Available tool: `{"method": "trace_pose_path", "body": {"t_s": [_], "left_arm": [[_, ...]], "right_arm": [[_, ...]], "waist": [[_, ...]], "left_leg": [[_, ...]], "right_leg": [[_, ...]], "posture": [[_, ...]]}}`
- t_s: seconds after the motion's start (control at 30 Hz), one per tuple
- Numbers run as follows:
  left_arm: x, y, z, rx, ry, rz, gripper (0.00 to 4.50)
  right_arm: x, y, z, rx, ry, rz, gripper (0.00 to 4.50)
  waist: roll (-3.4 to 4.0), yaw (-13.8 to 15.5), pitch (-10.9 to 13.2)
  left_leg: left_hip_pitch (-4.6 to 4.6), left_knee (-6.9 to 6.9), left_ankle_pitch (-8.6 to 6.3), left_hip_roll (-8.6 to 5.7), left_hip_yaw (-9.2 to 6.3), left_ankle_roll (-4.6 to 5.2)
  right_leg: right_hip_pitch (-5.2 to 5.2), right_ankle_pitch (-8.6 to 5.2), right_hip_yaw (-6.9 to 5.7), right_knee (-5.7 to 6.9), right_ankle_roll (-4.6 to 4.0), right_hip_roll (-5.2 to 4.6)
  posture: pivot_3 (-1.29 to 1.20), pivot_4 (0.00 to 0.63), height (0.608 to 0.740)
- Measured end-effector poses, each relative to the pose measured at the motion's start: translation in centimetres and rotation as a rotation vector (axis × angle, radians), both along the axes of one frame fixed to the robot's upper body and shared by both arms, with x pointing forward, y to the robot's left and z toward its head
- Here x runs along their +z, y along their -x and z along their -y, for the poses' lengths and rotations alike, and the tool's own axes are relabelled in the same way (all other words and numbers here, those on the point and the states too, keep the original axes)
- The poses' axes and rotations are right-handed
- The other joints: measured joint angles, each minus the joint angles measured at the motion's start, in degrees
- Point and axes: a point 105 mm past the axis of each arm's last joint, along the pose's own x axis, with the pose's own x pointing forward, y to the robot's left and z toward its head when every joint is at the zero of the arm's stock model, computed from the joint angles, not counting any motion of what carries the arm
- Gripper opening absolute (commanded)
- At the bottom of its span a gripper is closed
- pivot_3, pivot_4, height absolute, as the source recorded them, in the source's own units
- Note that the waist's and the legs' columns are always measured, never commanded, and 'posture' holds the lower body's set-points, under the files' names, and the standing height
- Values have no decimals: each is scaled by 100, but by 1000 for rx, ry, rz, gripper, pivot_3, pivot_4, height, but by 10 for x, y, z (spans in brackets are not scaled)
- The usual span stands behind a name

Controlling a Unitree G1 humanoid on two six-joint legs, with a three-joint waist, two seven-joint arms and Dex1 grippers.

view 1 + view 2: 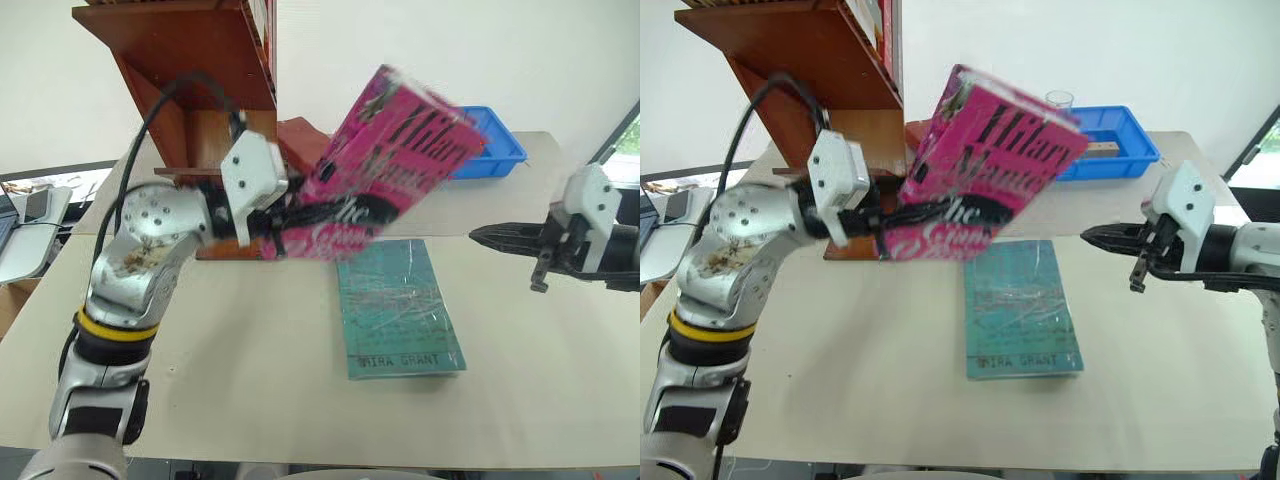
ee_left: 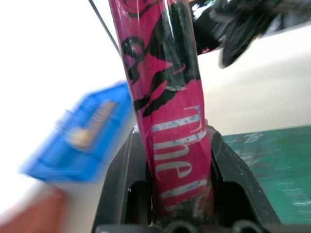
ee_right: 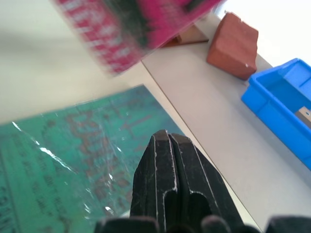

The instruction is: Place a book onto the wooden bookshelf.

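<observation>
Book: the pink paperback (image 1: 985, 165) is held clear of the tabletop (image 1: 890, 380), tilted, its cover lettering facing the head camera, just in front of the wooden bookshelf.
Wooden bookshelf: the reddish-brown unit (image 1: 815, 70) stands at the far left of the tabletop; its base sits directly behind the raised book.
Left gripper: its fingers (image 2: 228, 170) are clamped on the book's spine, one on each cover, as the left wrist view shows; the left gripper (image 1: 895, 215) points toward the right.
Right gripper: the right gripper (image 1: 1095, 237) hovers above the tabletop with fingers pressed together, holding nothing.
Teal book: the teal book (image 1: 1020, 305) lies flat on the tabletop, below the raised pink one.
Blue tray: the blue tray (image 1: 1130, 150) rests at the tabletop's far edge.
</observation>
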Motion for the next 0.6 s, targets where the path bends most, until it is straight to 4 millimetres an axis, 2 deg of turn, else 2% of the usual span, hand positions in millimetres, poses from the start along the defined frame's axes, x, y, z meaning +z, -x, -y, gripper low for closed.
{"method": "trace_pose_path", "body": {"t_s": [0.1,0.2,0.3,0.47,0.6], "left_arm": [[36,-3,3,5,-41,285,740],[55,1,5,-11,-87,500,740],[43,-16,-14,67,-258,587,740],[21,-49,-60,247,-509,527,740],[16,-60,-89,355,-653,495,740]], "right_arm": [[17,4,-8,13,-52,22,0],[35,3,-16,23,-83,72,0],[49,1,-21,23,-108,108,0],[69,-3,-36,64,-167,161,0],[67,-10,-43,80,-183,139,0]], "waist": [[3,4,4],[6,5,4],[10,-22,5],[16,-51,25],[18,-29,35]], "left_leg": [[-5,0,0,0,1,0],[-4,0,0,-1,3,1],[0,-1,0,-1,2,2],[-6,-3,0,0,2,2],[-10,-5,0,1,2,2]], "right_leg": [[0,0,0,-8,6,-1],[2,-2,1,-11,14,-2],[-4,-10,2,-1,28,-1],[-16,-16,0,6,38,-1],[-25,-16,-2,9,38,-1]], "posture": [[0,150,649],[0,150,649],[0,150,649],[0,150,649],[0,150,649]]}}
